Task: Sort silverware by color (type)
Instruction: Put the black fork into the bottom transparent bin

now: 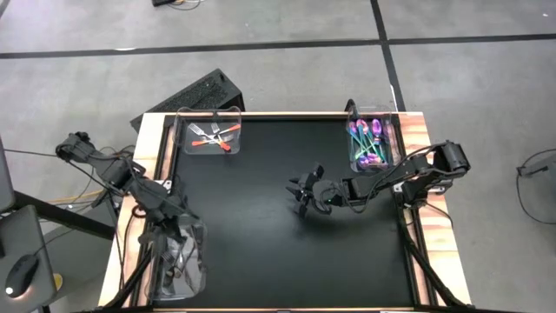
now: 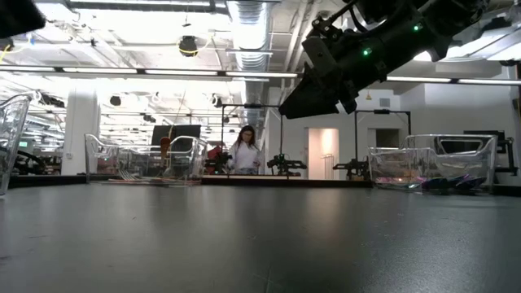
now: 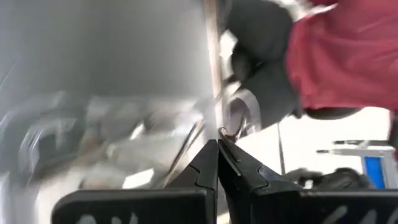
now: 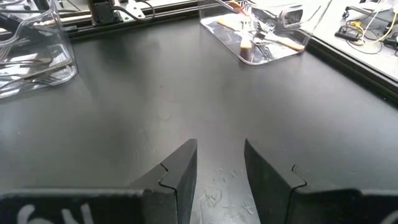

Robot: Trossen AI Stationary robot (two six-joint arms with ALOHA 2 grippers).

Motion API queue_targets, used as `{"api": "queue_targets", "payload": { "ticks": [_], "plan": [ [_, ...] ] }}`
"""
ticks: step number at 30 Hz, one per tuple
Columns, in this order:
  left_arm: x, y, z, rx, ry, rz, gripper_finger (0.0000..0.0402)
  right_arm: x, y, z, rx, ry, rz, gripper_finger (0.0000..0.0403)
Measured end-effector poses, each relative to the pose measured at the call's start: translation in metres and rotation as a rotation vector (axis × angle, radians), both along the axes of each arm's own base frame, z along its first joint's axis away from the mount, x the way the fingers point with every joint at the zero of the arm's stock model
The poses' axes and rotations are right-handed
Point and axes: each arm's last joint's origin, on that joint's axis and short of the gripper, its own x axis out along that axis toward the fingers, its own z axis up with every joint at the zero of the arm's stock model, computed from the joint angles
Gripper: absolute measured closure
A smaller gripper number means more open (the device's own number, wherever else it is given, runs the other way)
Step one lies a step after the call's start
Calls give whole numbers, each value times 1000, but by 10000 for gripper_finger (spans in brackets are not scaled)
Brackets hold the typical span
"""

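Three clear bins hold the silverware. Orange-handled silver pieces lie in the far-left bin. Iridescent purple-teal pieces fill the far-right bin. Dark pieces lie in the near-left bin. My left gripper hangs shut over the near-left bin with a thin metal piece showing at its fingertips. My right gripper stands open above the bare middle of the black mat, holding nothing.
The black mat covers the table top inside a wooden frame. In the right wrist view, the dark-silverware bin and the orange-handled bin stand beyond the fingers. A person is in the room behind the table.
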Motion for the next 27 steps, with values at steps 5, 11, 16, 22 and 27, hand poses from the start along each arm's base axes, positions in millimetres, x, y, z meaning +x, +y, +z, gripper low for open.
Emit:
{"api": "queue_targets", "payload": {
  "ticks": [5, 11, 16, 22, 27],
  "plan": [
    [-8, 5, -10, 64, 145, 36, 401, 0, 0, 0, 0, 0, -1, 248],
    [-5, 2, -34, 59, 232, 56, 401, 0, -2, 0, 0, 0, -6, 248],
    [-2, 2, -59, 122, 322, 115, 401, 0, 2, 0, 7, -3, 3, 248],
    [1, 3, -70, 182, 343, 186, 375, -3, 14, 4, 10, -19, 41, 248],
    [2, 5, -71, 225, 319, 252, 322, -4, 22, 3, 9, -11, 68, 248]
  ]
}}
